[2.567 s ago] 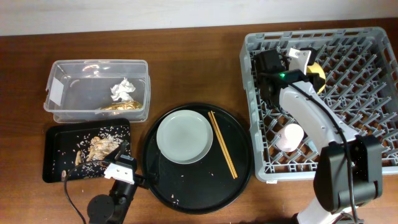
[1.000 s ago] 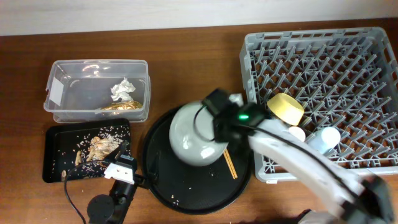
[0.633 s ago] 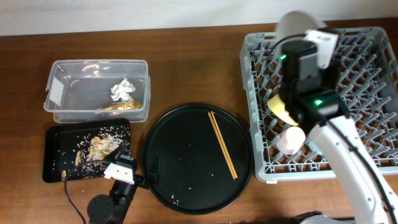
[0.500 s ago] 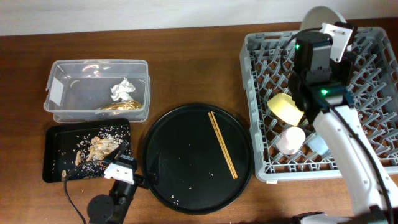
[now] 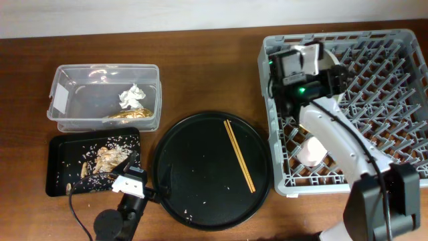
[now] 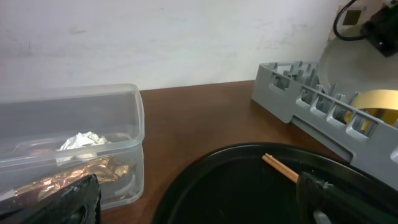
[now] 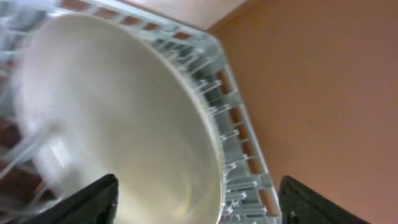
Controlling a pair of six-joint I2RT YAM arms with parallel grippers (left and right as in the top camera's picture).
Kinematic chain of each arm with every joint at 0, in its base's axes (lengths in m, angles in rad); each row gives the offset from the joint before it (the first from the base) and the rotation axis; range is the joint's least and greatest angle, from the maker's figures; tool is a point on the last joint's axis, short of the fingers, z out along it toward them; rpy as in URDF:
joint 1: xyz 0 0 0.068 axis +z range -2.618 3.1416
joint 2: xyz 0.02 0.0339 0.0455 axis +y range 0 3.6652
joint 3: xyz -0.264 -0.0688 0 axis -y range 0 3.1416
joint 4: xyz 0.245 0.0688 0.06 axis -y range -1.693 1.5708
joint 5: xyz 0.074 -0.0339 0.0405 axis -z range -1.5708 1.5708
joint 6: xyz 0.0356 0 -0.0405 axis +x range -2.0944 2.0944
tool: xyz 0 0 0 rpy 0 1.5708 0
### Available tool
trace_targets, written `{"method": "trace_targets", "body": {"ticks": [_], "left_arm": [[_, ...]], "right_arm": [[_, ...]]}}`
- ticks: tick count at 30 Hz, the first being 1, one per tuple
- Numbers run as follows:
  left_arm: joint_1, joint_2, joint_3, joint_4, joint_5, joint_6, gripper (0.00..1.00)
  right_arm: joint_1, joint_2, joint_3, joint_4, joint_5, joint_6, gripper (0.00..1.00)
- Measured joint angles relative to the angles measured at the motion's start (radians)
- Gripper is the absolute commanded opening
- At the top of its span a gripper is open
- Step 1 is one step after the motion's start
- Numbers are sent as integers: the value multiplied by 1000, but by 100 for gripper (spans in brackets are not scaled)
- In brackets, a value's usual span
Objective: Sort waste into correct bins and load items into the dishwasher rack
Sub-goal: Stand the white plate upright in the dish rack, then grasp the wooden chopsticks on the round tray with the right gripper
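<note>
One rack, one plate, one pink cup, two chopsticks, one box, one round tray, one rectangular tray

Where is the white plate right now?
In the rear-left corner of the dishwasher rack as seen overhead; the left wrist view shows the white plate standing roughly upright just behind the yellow bowl.

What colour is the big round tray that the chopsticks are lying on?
The round tray is black; the overhead view shows it best.
</note>
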Motion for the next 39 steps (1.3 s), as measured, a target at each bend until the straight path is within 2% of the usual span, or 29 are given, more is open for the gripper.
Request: {"method": "trace_targets", "body": {"ticks": [2,4,7,9,11,12,15,17,28,30,32,33,35,39], "left_arm": [[0,0,0,0,0,0,99],[0,0,0,0,0,0,100],[0,0,0,0,0,0,99],[0,0,0,0,0,0,99],[0,0,0,0,0,0,99],[0,0,0,0,0,0,99],[0,0,0,0,0,0,99],[0,0,0,0,0,0,99],[0,0,0,0,0,0,99],[0,0,0,0,0,0,99],[0,0,0,0,0,0,99],[0,0,0,0,0,0,99],[0,0,0,0,0,0,99],[0,0,0,0,0,0,99]], "right_arm": [[52,-52,8,-114,-85,21,82],[111,-137,21,-276,-256,86,73],[181,-227,41,-430,-604,182,58],[236,-226,16,-475,-939,261,55],[287,-203,-45,-465,-1054,321,54],[307,-188,-80,-458,-1075,344,51],[344,-117,-196,-392,-1101,406,26],[344,-68,-254,-349,-1100,422,19],[343,76,-288,-262,-1097,434,17],[344,81,-283,-261,-1099,431,10],[344,89,-275,-266,-1107,428,9],[344,89,-274,-267,-1108,424,11],[344,89,-271,-272,-1108,423,21],[344,93,-270,-275,-1091,417,22]]}}
